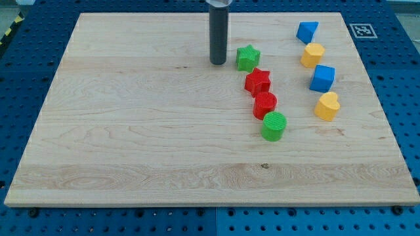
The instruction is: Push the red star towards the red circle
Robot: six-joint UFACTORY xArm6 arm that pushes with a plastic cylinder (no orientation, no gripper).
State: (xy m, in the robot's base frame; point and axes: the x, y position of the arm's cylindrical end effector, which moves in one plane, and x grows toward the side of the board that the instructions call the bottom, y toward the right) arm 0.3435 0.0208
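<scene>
The red star (258, 81) lies right of the board's middle, touching the red circle (265, 105) just below it. My tip (218, 63) rests on the board up and to the left of the red star, just left of the green star (248, 58). The tip touches no block. The green star sits right above the red star, close to it.
A green circle (274, 126) sits against the red circle's lower right. At the view's right stand a blue triangle-like block (306, 31), a yellow block (313, 55), a blue cube (322, 78) and a yellow heart-like block (327, 106). The wooden board (131, 131) lies on a blue pegboard.
</scene>
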